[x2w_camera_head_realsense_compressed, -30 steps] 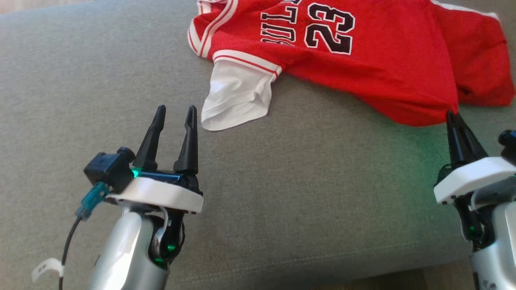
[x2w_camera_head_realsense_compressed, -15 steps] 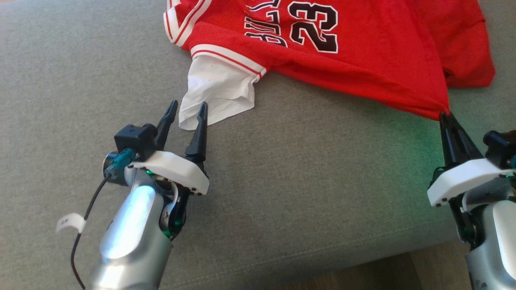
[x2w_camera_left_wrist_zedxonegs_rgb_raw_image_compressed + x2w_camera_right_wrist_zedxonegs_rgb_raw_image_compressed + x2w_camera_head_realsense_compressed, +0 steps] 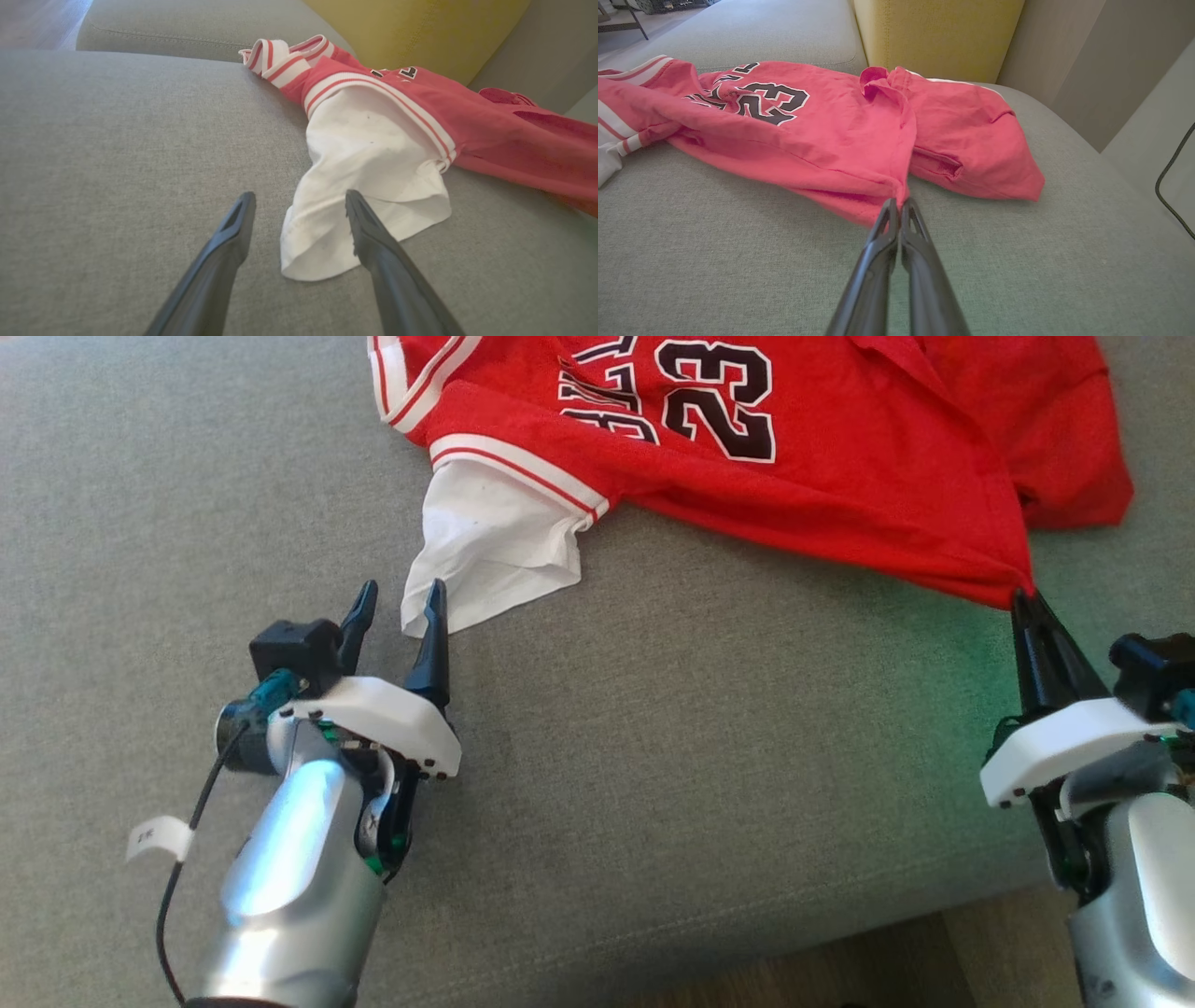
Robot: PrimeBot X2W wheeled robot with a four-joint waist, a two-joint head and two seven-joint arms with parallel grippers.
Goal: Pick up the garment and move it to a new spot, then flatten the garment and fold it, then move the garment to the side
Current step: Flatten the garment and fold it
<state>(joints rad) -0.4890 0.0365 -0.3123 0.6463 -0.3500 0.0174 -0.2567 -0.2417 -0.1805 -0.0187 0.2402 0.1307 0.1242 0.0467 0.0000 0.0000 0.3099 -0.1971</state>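
Note:
The garment [image 3: 822,495] is a red jersey with the number 23 and a white sleeve [image 3: 485,555], lying crumpled on a grey sofa cushion [image 3: 700,765]. My right gripper [image 3: 1025,602] is shut on the jersey's near red hem corner, which is pulled taut; the right wrist view shows the gripper [image 3: 899,203] pinching that hem on the garment [image 3: 808,135]. My left gripper [image 3: 400,599] stands open just short of the sleeve's lower edge. In the left wrist view the left gripper [image 3: 300,200] has its fingers either side of the sleeve's [image 3: 369,186] near corner, not closed on it.
A yellow cushion [image 3: 938,32] stands behind the jersey at the sofa's back. The sofa's front edge [image 3: 840,933] runs along the bottom, with wooden floor [image 3: 822,980] below it. A black cable [image 3: 1174,182] hangs at the far right.
My left gripper has moved forward to the white sleeve's edge, still open. The right gripper keeps its grip on the hem. The head camera has shifted, so the jersey sits further left.

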